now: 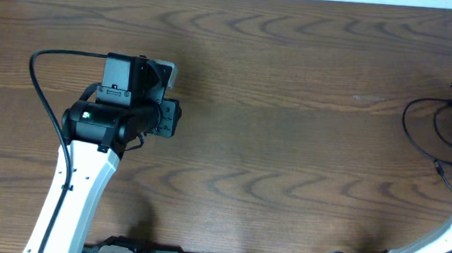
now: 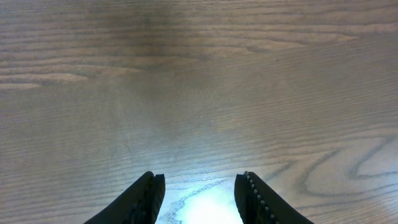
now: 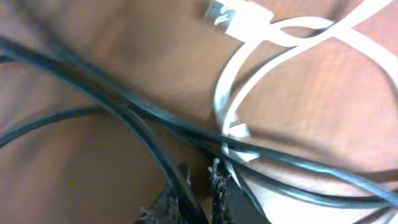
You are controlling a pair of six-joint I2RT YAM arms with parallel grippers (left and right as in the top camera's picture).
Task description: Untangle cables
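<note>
The cables lie tangled at the table's right edge, thin black loops (image 1: 405, 115) in the overhead view. In the right wrist view, black cables (image 3: 124, 93) cross the frame over a looped flat white cable (image 3: 222, 93) with a small plug (image 3: 219, 14) at its end. My right gripper (image 3: 199, 165) has its fingers nearly together, and one black cable runs down between them. My left gripper (image 2: 199, 177) hangs open over bare wood far to the left, with nothing between its fingers.
The left arm (image 1: 97, 120) stands over the left part of the wooden table (image 1: 289, 148). The right arm (image 1: 443, 241) reaches in from the bottom right corner, its gripper mostly past the frame edge.
</note>
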